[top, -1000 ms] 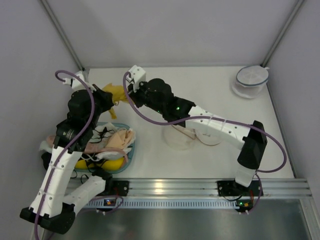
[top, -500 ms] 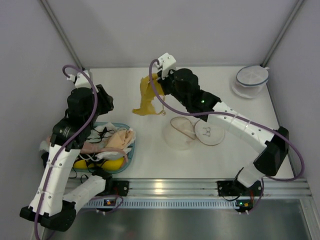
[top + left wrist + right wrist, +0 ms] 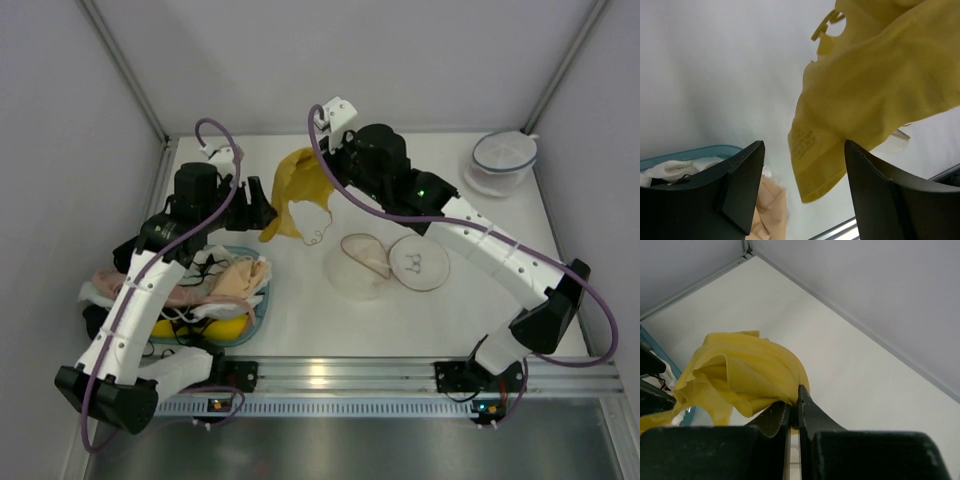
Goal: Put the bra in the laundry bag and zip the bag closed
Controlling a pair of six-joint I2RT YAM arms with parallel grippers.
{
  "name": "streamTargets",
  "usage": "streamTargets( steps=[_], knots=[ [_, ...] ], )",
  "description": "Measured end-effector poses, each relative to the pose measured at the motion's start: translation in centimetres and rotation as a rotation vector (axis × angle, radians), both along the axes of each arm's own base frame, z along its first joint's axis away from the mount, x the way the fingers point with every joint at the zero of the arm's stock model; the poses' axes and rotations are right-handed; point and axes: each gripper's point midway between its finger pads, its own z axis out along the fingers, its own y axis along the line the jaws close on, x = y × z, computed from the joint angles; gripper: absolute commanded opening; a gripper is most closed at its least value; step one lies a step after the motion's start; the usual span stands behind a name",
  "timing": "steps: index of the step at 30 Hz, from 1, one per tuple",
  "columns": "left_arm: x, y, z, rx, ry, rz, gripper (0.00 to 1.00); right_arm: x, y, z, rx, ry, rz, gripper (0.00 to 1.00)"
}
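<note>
The mustard-yellow bra (image 3: 298,192) hangs bunched in the air over the back of the table, with my right gripper (image 3: 795,401) shut on its upper fold (image 3: 747,371). My left gripper (image 3: 262,208) stands open just to the left of the hanging fabric. In the left wrist view its dark fingers (image 3: 746,172) flank the bra's lower labelled edge (image 3: 812,165) without touching it. The laundry bag (image 3: 388,262) lies open on the table right of centre, its tan-rimmed halves side by side and the lid with the dark mark (image 3: 420,262) on the right.
A teal basket (image 3: 258,312) holding peach and pink garments (image 3: 232,280) sits at the near left under the left arm. A second round bag with a blue rim (image 3: 503,158) stands in the back right corner. Enclosure walls close off the back and both sides.
My left gripper opened and let go of the bra, then swung right after it. My right gripper carried the bra rightwards and up, away from the basket.
</note>
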Motion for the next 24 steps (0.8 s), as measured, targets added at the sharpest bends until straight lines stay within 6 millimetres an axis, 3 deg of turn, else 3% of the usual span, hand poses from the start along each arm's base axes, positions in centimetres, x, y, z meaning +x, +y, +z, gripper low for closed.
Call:
streamTargets(
  steps=[8,14,17,18,19,21,22,24],
  knots=[
    [-0.1,-2.9,2.3,-0.075,-0.102,-0.152,0.78,-0.5,-0.9,-1.4,-0.07,0.06,-0.004,0.0],
    [-1.2,-5.7,2.2,-0.037,-0.14,-0.246,0.78,-0.4,-1.4,-1.1,-0.082,0.081,-0.022,0.0],
    [-1.2,-7.1,1.4,0.029,-0.153,-0.238,0.65,-0.5,-1.6,-1.4,-0.089,0.094,-0.026,0.0],
    [-1.0,-7.4,1.0,0.055,-0.152,-0.228,0.53,-0.5,-1.6,-1.5,-0.093,0.097,-0.026,0.0],
    [-0.8,-7.7,0.5,0.078,-0.147,-0.217,0.34,-0.5,-1.7,-1.6,-0.095,0.099,-0.026,0.0],
    [-0.3,-7.8,-0.3,0.127,-0.144,-0.196,0.15,-0.5,-1.7,-1.6,-0.097,0.099,-0.03,0.0],
    [0.1,-7.6,-0.5,0.148,-0.146,-0.174,0.0,-0.5,-1.8,-1.7,-0.099,0.099,-0.034,0.0],
    [0.7,-6.7,-0.5,0.184,-0.159,-0.122,0.0,-0.4,-2.0,-1.7,-0.103,0.098,-0.042,0.0]
  ],
)
